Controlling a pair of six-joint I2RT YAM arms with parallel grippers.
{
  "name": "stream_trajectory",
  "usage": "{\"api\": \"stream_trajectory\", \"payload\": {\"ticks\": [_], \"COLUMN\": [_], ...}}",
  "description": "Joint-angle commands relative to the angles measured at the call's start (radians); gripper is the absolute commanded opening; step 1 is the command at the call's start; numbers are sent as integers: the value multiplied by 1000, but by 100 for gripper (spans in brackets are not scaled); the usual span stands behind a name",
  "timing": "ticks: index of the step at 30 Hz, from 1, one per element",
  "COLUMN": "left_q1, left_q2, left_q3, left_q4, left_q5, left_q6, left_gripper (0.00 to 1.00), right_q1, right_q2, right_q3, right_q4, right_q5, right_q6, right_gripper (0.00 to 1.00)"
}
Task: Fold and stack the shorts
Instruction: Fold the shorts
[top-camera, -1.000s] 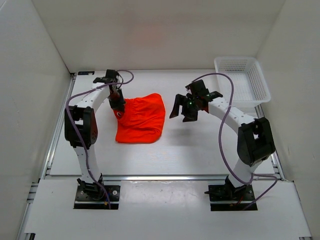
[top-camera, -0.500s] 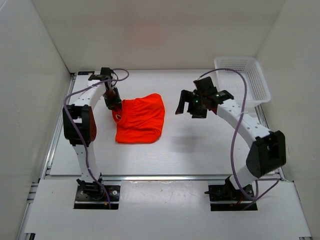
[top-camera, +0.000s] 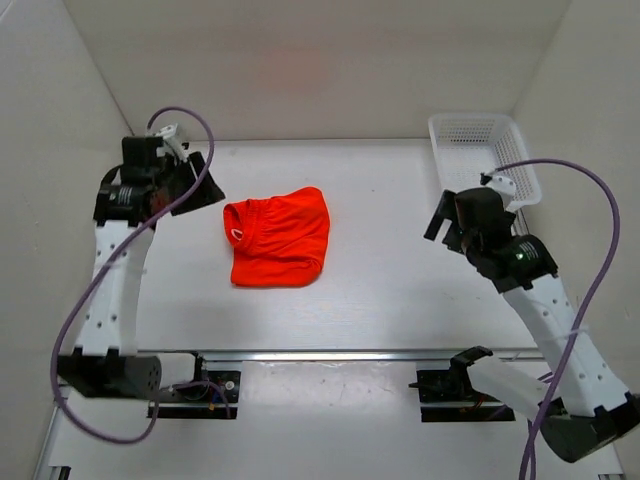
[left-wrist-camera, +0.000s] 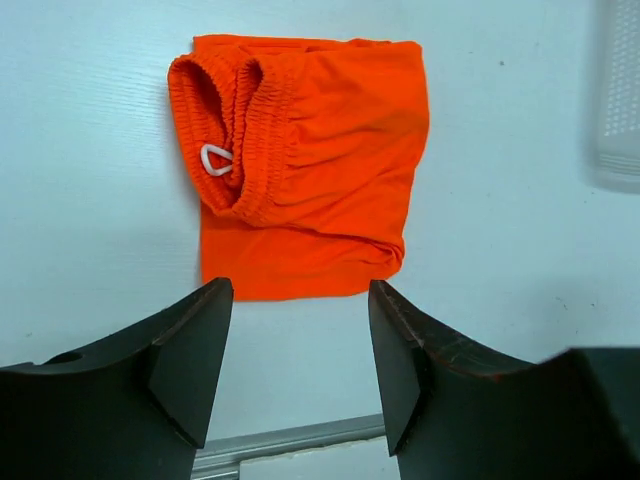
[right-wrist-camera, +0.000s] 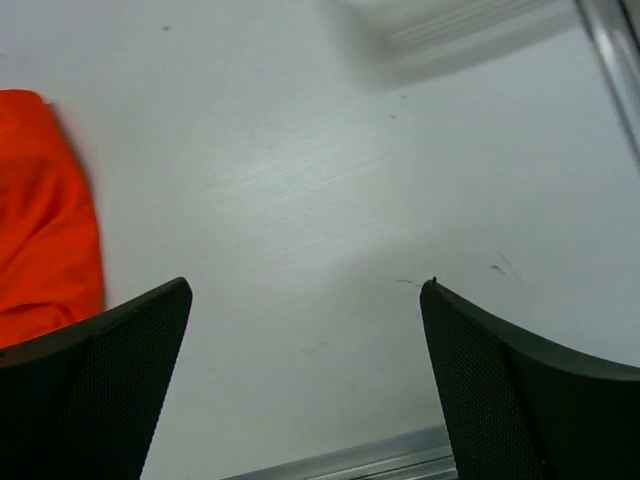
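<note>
The orange-red shorts lie folded flat in the middle-left of the table, with the gathered waistband and a white drawstring loop at their left end. My left gripper hangs raised to the left of them, open and empty; in the left wrist view the shorts lie beyond its fingertips. My right gripper is lifted well to the right of the shorts, open wide with nothing between its fingers. Only the shorts' edge shows in the right wrist view.
A white mesh basket stands at the back right corner, just behind the right arm. White walls enclose the table on three sides. A metal rail runs along the table's near edge.
The left gripper has let go of the shorts' waistband, opened and drawn back up to the left. The right arm has pulled away to the right and up.
</note>
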Motion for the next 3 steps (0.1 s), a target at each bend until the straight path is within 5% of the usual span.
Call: {"api": "stream_trajectory", "payload": {"ticks": [1, 3], "left_q1": [3, 3], "left_q2": [-147, -205], "left_q3": [-94, -150], "left_q4": [0, 0], "left_q5": [12, 2], "left_q6": [17, -3], "left_gripper": [69, 69], "right_q1": [-5, -5], "right_q2": [-55, -84], "right_q3": [-40, -52], "right_q4": [-103, -121], "right_q5": [157, 173], "right_q6": [27, 36], "right_gripper": [100, 100]}}
